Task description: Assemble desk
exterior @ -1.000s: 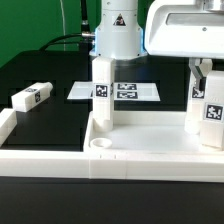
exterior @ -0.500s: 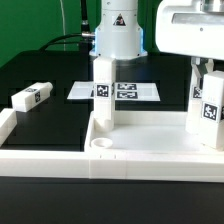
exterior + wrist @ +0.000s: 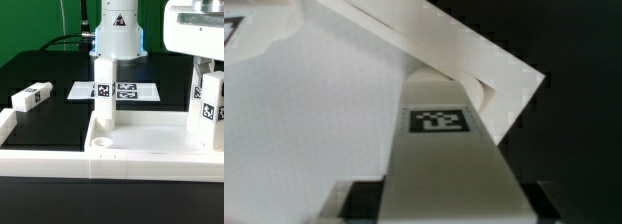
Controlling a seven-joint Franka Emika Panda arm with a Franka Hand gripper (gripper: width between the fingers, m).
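Black table with four white things lying on it

The dark, matte table fills the exterior view. Toward the exterior view's left a loose leg lies on its side, plain end facing the camera, with bare black surface behind it. Farther back near the middle the marker board lies flat, its tags facing up. The rimmed tabletop rests on the table nearer the camera and runs off toward the exterior view's right, with a round socket at its near corner. A low barrier wall runs along the near edge, just beside the tabletop, and turns back along the exterior view's left, well apart from the marker board
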